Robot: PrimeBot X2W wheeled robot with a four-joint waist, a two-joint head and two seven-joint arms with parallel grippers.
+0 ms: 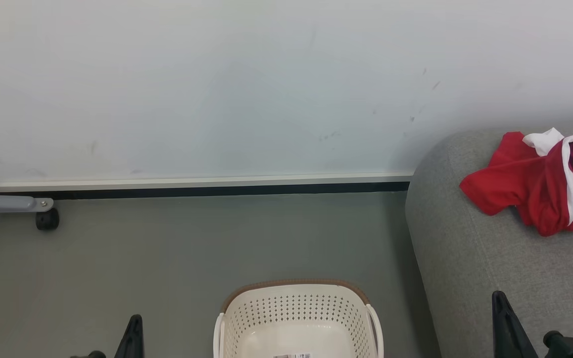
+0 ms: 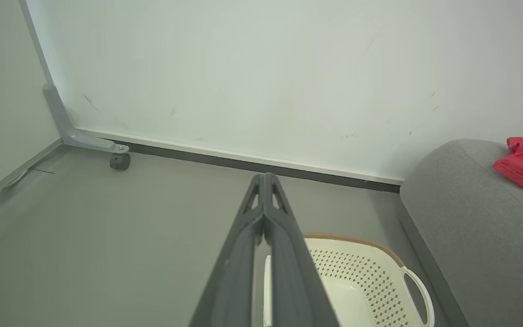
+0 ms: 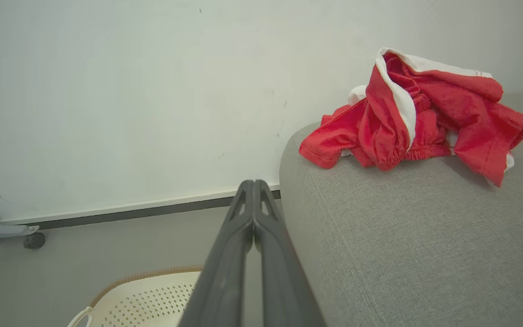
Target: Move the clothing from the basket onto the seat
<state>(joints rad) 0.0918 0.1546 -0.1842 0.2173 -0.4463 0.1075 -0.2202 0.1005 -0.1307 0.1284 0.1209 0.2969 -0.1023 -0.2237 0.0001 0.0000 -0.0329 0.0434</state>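
The left gripper [image 2: 265, 179] has its two dark fingers pressed together at the tips, gripping nothing. It points over the grey floor [image 1: 167, 248] toward the white wall [image 1: 217, 89]. The right gripper [image 3: 253, 184] is closed the same way, its tip level with the rounded end of the seat [image 1: 490, 268].

Between the two grippers in the head view stands one basket [image 1: 296, 308], upright on the floor with its mouth up. One handle is on each side, the brown rim curves at the far end, and a barcode label lies on its bare bottom. The bottom edge of the view cuts off its near half, so its long axis cannot be judged.

The clothing [image 3: 379, 131] lies on the seat's top, near the wall, in one crumpled red heap with white trim. In the right wrist view the heap's long axis runs side to side. A gathered elastic hem shows, but the folds hide how many garments there are. In the head view the right edge cuts the heap off.

At far left, one black caster [image 1: 47, 219] sits under a grey metal leg [image 1: 8, 204].
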